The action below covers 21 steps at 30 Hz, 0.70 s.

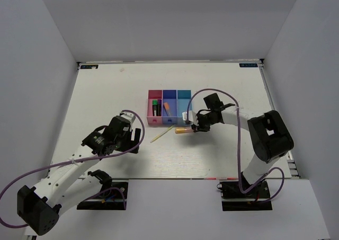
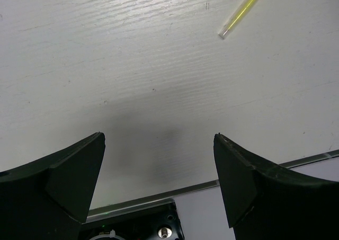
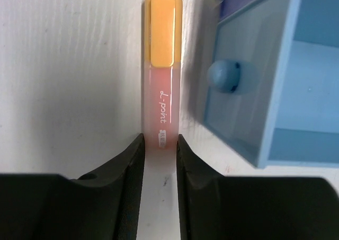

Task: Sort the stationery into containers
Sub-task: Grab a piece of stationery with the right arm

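- Left gripper [image 2: 159, 139], nearest, hovers over my table [image 2: 132, 65], jaws wide apart, empty.
- Yellow-green stick [image 2: 241, 13] lies loose mid-table.
- Orange highlighter [image 3: 161, 65] lies just beside the light blue bin [image 3: 275, 91]; I'd lift straight, clearing its wall.
- Right gripper [image 3: 160, 144] is clamped on the highlighter's barrel.

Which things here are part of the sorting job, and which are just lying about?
Job: orange highlighter in right tool; yellow-green stick; green-capped marker; pink bin, dark blue bin, light blue bin.
Just there: purple cables; blue corner labels.
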Available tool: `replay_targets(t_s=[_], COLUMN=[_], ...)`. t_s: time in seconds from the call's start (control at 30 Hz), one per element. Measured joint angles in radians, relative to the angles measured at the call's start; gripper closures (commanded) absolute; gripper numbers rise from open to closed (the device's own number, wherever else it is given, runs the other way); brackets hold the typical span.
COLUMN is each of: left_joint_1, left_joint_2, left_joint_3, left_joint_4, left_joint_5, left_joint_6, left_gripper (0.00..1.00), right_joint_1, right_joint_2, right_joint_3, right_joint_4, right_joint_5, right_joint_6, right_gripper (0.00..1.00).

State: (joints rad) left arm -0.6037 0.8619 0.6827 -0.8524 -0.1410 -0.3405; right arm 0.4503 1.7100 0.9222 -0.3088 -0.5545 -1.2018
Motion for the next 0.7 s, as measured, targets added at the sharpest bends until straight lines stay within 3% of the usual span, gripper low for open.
replay_targets(t_s=[0.07,0.2,0.37,0.5,0.7], left_joint_1=[0.000,0.000,0.000,0.000,0.000], left_joint_2=[-0.002,-0.003,-0.004,-0.004,-0.005], left_joint_3=[0.000,0.000,0.000,0.000,0.000], left_joint_4=[0.000,0.000,0.000,0.000,0.000], left_joint_5=[0.000,0.000,0.000,0.000,0.000], left_joint_6=[0.000,0.000,0.000,0.000,0.000], left_gripper=[0.07,0.07,0.07,0.07,0.07], right_joint_1=[0.001,0.001,0.001,0.003,0.019], right_joint_2=[-0.024,-0.071,-0.126,-0.161,-0.195], right_joint_3=[-0.026,-0.064,-0.064,0.004,0.106], right_joint_4=[0.005,-0.012,-0.167,-0.295,-0.332], right_joint_5=[0.013,0.045,0.066,0.025,-0.037], right_joint_6=[-0.014,-0.036,-0.010,0.051,0.157], right_gripper=[1.00,1.00,1.00,1.00,1.00])
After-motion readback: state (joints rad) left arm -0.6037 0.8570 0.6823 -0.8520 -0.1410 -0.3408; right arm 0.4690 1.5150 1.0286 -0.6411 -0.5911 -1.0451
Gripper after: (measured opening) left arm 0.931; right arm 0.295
